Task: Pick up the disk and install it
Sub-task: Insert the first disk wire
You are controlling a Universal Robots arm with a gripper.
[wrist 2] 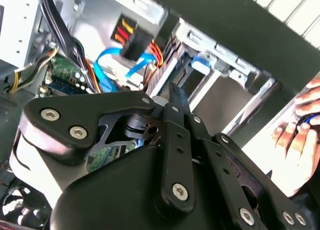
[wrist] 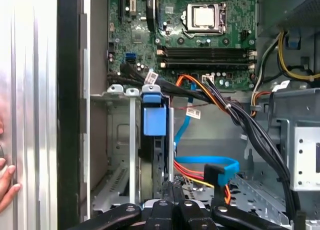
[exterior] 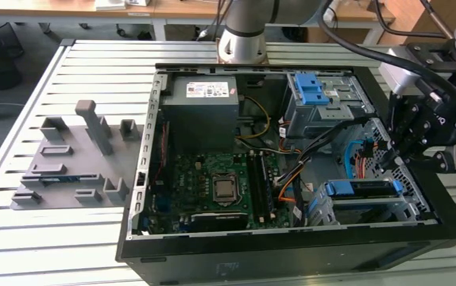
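The disk (exterior: 360, 189), in its blue carrier frame, sits in the metal bay at the near corner of the open computer case (exterior: 291, 253), on the exterior view's right. In the first wrist view the disk (wrist: 153, 117) stands edge-on in that bay, with its blue tab toward the motherboard. My gripper (exterior: 393, 159) hangs over the case's edge just beyond the bay, a little apart from the disk. In both wrist views the gripper (wrist 2: 174, 94) (wrist: 170, 191) has its fingers together, with nothing between them.
A grey power supply box (exterior: 204, 98) and a drive cage with blue latches (exterior: 314, 88) fill the far end of the case. Orange and blue cables (wrist: 200, 165) cross between gripper and bay. A grey fixture (exterior: 69, 164) lies on the slatted table. A person's hand (wrist 2: 300, 135) rests beside the case.
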